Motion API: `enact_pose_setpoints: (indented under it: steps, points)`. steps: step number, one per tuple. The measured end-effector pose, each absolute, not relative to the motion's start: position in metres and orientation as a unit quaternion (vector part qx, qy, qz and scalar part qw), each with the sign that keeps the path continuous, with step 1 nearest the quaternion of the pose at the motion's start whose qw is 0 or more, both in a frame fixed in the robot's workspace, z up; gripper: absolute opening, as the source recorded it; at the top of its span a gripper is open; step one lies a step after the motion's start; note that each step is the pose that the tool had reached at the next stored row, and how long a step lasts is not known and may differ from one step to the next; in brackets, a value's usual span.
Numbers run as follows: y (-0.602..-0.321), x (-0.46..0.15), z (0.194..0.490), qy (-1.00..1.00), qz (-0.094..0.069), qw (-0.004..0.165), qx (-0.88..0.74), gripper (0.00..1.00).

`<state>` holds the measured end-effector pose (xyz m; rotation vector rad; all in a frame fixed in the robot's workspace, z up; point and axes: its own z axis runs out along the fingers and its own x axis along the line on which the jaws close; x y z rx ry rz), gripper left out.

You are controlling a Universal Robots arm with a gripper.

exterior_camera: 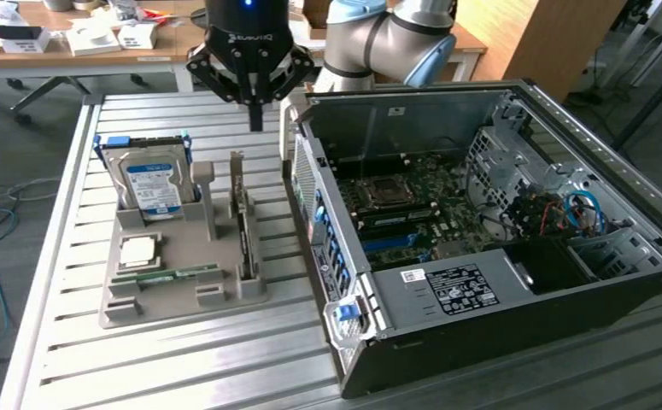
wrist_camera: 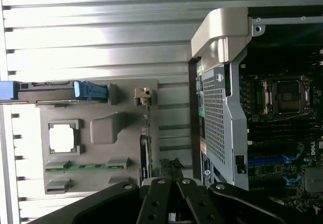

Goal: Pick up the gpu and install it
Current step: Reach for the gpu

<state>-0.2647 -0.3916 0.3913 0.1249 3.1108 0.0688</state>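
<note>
The gpu [exterior_camera: 241, 220] stands on its edge in a slot of the grey holder [exterior_camera: 183, 303], its silver bracket end pointing up and away. My gripper [exterior_camera: 255, 118] hangs shut in the air above and just beside the card, holding nothing. In the wrist view the gpu [wrist_camera: 146, 133] appears edge-on as a thin dark strip with its bracket [wrist_camera: 143, 95] at one end. The shut fingertips of my gripper [wrist_camera: 170, 166] appear there close beside the card's other end. The open computer case [exterior_camera: 342, 248] lies at the exterior view's right with its motherboard [exterior_camera: 405, 209] exposed.
The holder also carries a silver blue-labelled hard drive [exterior_camera: 149, 184], a processor chip [exterior_camera: 139, 249] and a green memory stick [exterior_camera: 177, 275]. Everything sits on a slatted metal table [exterior_camera: 194, 367]. A desk with boxes [exterior_camera: 68, 38] stands behind.
</note>
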Motion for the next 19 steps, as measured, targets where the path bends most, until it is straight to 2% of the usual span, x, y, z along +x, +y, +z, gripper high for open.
enact_pose_setpoints:
  steps: [19]
  points:
    - [-0.393,-0.288,0.390,0.999,0.022,0.014,0.042,0.11]
